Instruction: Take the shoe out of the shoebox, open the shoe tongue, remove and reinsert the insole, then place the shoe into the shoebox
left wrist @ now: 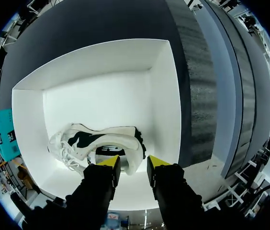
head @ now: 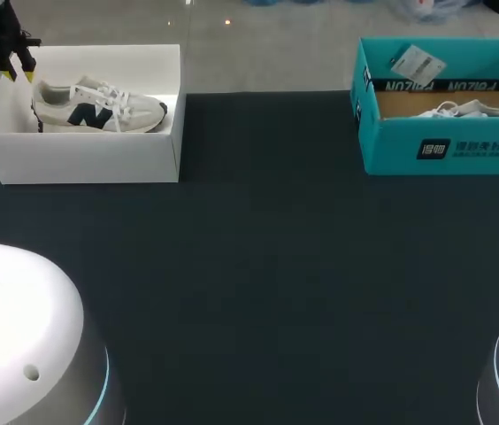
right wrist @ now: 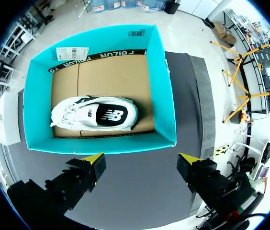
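Over at the left, the left gripper hangs above the heel end of the sneaker, which sits upright in the white box; its jaws stand slightly apart, gripping nothing. The shoe looks light, soft in the upper and firmer at the heel, so I'd pinch the heel collar. At the right, the right gripper hovers wide open over the teal shoebox, which holds a second shoe
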Available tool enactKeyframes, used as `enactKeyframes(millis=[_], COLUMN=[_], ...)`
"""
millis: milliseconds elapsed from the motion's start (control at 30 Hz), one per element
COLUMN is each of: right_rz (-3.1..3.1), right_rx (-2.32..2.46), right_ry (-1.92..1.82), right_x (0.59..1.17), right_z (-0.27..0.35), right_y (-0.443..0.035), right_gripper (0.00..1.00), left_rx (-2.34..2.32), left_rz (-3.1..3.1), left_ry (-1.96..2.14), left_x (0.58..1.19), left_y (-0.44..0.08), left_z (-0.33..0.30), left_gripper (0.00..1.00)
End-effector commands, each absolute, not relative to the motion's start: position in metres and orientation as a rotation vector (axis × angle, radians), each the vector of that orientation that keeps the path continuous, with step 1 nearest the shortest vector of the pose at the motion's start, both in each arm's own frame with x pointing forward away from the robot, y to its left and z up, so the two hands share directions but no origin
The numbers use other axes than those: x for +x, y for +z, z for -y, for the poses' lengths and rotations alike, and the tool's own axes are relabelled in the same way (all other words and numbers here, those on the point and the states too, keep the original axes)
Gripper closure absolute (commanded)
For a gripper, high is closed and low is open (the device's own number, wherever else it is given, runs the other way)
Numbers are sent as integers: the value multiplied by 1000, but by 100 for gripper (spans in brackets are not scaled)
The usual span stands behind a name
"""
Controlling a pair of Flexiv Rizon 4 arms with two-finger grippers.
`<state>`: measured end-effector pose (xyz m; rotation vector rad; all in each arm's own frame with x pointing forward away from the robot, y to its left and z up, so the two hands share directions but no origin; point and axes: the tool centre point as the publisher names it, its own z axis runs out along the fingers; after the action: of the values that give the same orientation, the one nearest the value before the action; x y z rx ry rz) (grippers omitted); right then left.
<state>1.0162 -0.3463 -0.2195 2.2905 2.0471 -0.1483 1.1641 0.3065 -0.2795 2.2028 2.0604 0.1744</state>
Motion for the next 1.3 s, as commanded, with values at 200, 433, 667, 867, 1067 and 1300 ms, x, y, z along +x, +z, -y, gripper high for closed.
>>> enactKeyframes(millis=[200,433,667,867,1067,1300], right_rz=[-2045,-2045,-2045,-2045,-2045,-2045], right_rx=[2289,2289,2289,2289,2289,2289], right_ry=[-144,-144,-144,-144,-144,-144], right_x=[1015,1015,1015,1015,1015,1015], right_z=[346,346,346,346,346,346], right_y=[-220,-220,-220,-220,-220,-220], right_gripper=[0,0,0,0,0,0], left_rx=[2235,2268,2297,2323,2328,2330], left_rz=[-2052,-2052,-2049,-2051,-2064,-2101], left_ry=[176,168,130,92,29,-19], left_x=[1190,1200,1204,1209,1212,1213], left_y=[-302,-313,-327,-338,-352,-368], left_z=[-313,-310,-307,-310,-309,-313], left_gripper=[62,56,50,51,51,50])
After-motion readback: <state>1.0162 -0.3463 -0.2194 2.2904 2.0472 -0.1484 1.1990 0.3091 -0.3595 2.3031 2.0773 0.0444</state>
